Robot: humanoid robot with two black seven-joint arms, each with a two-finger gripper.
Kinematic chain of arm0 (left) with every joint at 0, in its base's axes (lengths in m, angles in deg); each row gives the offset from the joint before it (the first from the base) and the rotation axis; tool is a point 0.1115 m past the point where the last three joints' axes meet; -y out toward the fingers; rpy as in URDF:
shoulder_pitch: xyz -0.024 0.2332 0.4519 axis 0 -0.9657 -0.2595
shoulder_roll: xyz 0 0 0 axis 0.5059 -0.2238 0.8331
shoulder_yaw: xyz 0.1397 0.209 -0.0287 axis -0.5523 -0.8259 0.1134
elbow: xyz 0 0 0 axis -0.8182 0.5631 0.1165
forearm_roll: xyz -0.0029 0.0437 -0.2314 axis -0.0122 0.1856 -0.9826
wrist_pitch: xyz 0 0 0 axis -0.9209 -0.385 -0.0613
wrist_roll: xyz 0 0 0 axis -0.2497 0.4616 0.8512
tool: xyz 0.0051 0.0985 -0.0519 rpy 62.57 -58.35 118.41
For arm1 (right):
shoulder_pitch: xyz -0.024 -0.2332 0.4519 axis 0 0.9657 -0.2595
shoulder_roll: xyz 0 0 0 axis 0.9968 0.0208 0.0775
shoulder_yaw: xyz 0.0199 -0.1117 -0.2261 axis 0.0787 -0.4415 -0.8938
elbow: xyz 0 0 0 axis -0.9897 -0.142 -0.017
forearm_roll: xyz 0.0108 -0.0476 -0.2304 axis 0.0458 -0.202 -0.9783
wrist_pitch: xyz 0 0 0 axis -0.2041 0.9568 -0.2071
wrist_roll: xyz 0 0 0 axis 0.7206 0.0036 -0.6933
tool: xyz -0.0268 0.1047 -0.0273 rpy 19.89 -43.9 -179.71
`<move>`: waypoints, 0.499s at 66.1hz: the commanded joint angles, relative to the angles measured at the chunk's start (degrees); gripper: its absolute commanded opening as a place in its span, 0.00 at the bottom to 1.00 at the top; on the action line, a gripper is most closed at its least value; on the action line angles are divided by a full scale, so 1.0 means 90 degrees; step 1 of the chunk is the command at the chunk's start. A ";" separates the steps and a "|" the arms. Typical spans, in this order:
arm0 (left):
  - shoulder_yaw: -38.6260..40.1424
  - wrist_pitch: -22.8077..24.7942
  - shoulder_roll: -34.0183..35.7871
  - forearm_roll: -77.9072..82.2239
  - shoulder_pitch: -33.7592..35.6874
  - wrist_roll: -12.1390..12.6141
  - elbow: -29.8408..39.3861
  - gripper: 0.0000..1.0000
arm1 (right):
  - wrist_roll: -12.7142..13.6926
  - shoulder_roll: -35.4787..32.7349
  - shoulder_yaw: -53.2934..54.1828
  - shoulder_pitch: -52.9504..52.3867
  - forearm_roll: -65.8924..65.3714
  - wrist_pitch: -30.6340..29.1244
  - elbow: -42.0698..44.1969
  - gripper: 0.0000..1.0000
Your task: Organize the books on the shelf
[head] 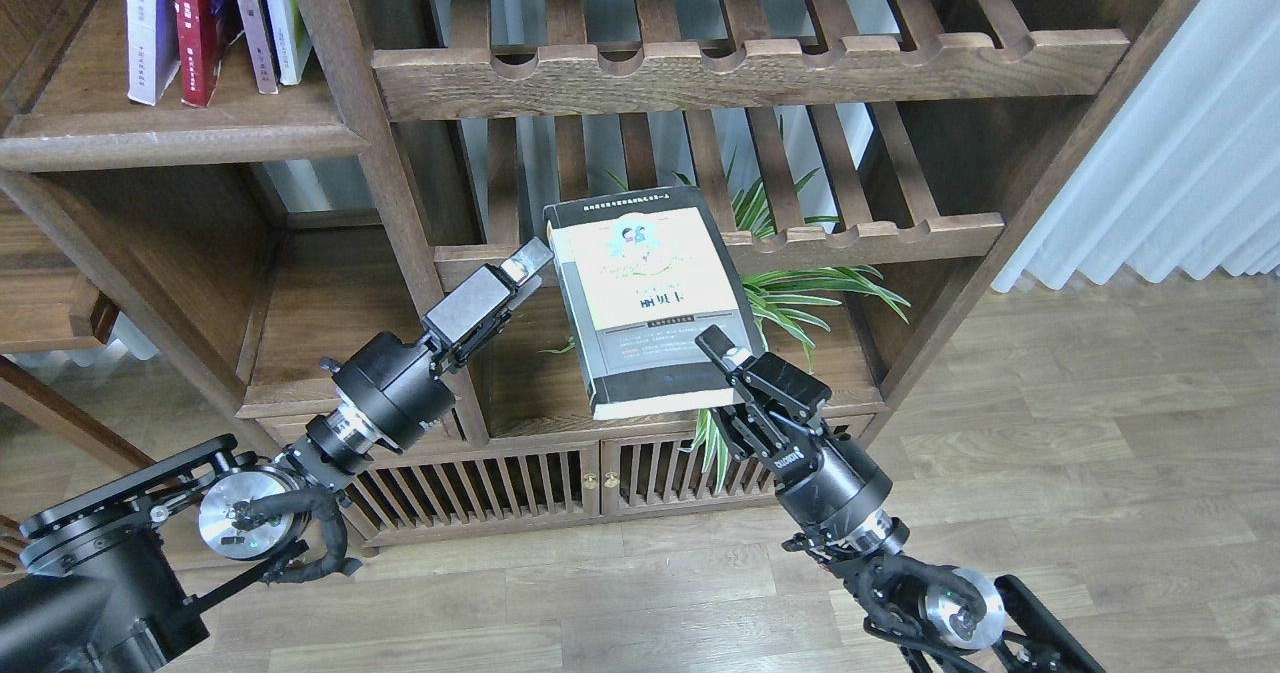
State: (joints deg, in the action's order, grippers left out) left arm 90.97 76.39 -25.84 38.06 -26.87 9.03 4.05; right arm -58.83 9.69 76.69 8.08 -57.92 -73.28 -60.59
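My right gripper (716, 371) is shut on the near edge of a thick black book (645, 298) with a creamy white cover panel, holding it tilted in front of the slatted racks. One finger lies on the cover and the other is hidden beneath. My left gripper (527, 263) reaches up beside the book's upper left edge; its fingers cannot be told apart. At the upper left, the solid plank shelf (180, 138) carries upright books, among them a pale lavender-white one (150, 28) and a red one (203, 23).
Two slatted racks with notched front rails (750, 68) stand behind the held book. A green plant (815, 288) sits on the lower board, above a cabinet with slatted doors (520, 488). White curtain (1170, 173) at the right, wooden floor below.
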 commanded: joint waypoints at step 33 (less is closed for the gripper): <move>-0.0490 0.0000 -0.0196 -0.0378 -0.0015 -0.0078 0.0000 0.82 | 0.0001 -0.0046 -0.0392 -0.0103 0.0092 0.0000 -0.0032 0.06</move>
State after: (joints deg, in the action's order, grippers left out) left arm 86.77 76.39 -26.31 34.79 -26.94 8.33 4.05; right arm -58.81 9.45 73.37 7.17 -57.06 -73.28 -60.87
